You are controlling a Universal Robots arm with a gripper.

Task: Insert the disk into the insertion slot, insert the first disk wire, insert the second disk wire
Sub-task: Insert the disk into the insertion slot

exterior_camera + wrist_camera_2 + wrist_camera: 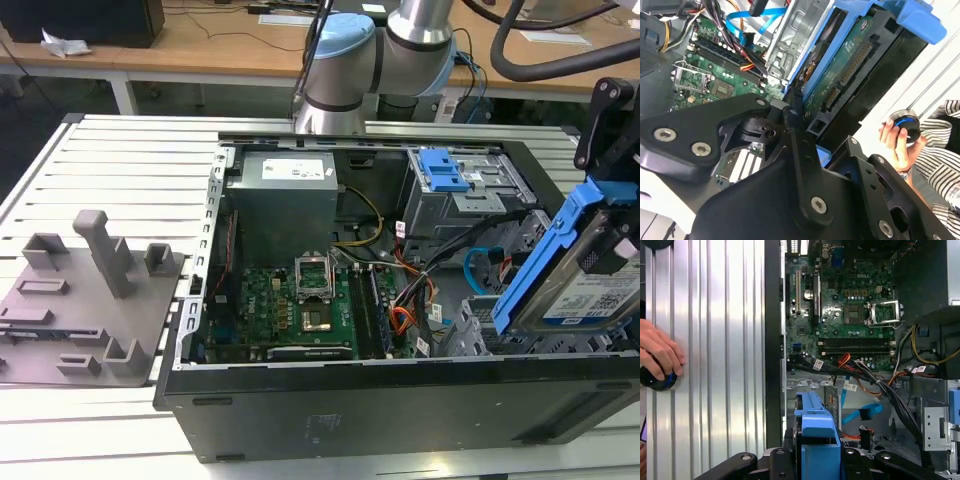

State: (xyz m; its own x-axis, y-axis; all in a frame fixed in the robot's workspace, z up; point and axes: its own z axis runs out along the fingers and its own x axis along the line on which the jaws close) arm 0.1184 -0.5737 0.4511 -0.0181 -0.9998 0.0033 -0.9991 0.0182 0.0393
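Note:
My gripper (612, 200) is shut on the disk (585, 290), a silver drive with a white label in a bright blue carrier. I hold it steeply tilted at the exterior view's right, its lower end just over the insertion slot (478, 335), a grey perforated cage inside the open computer case. In the second wrist view the disk (850, 65) shows its green circuit-board side next to the cage wall (795, 35). The blue carrier (815, 440) sits between my black fingers (785, 460). The second disk wire (478, 262) (860, 412) loops loose beside the cage, near an orange-red-yellow bundle (405, 320).
A taller grey bay with a blue latch (445, 170) stands behind the cage. The power supply (280, 200) and motherboard (290, 310) take up the rest of the case. A grey fixture (90, 300) lies on the slatted table. A person's hand (657, 352) rests on a black knob.

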